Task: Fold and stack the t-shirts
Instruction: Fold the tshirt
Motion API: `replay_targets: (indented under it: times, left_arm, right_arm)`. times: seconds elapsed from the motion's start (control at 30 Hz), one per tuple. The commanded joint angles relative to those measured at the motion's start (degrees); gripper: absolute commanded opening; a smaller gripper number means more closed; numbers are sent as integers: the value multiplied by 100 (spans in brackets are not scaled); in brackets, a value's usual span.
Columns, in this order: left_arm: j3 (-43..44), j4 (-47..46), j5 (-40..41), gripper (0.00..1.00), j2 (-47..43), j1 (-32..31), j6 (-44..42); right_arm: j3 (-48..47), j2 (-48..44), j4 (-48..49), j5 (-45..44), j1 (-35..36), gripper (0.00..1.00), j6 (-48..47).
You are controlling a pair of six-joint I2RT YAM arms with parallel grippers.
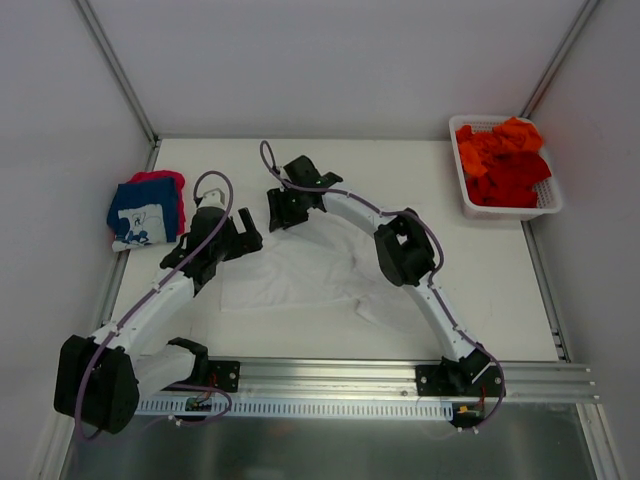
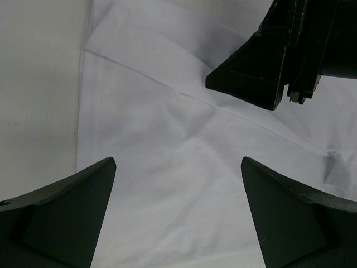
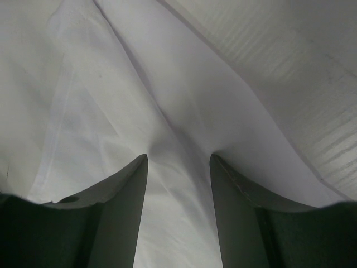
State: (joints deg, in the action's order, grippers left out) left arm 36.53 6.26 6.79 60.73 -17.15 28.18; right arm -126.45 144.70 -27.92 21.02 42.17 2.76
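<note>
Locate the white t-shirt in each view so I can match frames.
Top external: white t-shirt spread at the centre of the table.
Left wrist: fills most of the frame, with its side edge at the left.
Right wrist: fills the frame, a fold gathered between the fingers.
Shared landmark: the right end effector on the shirt's far part, dark at upper right in the left wrist view, bottom centre in its own.

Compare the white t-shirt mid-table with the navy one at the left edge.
The white t-shirt lies spread and rumpled; the navy t-shirt is folded small. The white one is plain; the navy one bears white print. The white one lies directly on the table; the navy one tops a pink-red t-shirt. Both are outside the basket.
</note>
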Motion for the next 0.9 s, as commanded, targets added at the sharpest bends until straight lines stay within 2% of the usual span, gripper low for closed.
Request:
replay_targets:
  times: [0.0, 0.3, 0.4, 0.43, 0.53, 0.73, 0.87]
  left_arm:
    - [126, -178, -99, 97, 79, 45, 117]
    - [126, -248, -195, 96, 281, 36, 179]
    - [143, -257, -169, 96, 343, 45, 187]
    - [152, -257, -160, 96, 352, 36, 187]
    - [179, -257, -195, 96, 439, 36, 196]
    - [231, -266, -248, 96, 589, 36, 223]
    - [240, -266, -231, 95, 720, 36, 222]
  right_arm:
    - [77, -408, -328, 122, 116, 52, -162]
    - [147, -592, -521, 131, 133, 50, -224]
    - [261, -698, -583, 105, 133, 41, -425]
    - [279, -715, -591, 105, 133, 32, -452]
    - [384, -786, -653, 70, 133, 14, -522]
    - [385, -795, -697, 61, 125, 0, -602]
    - [446, -856, -697, 86, 133, 0, -742]
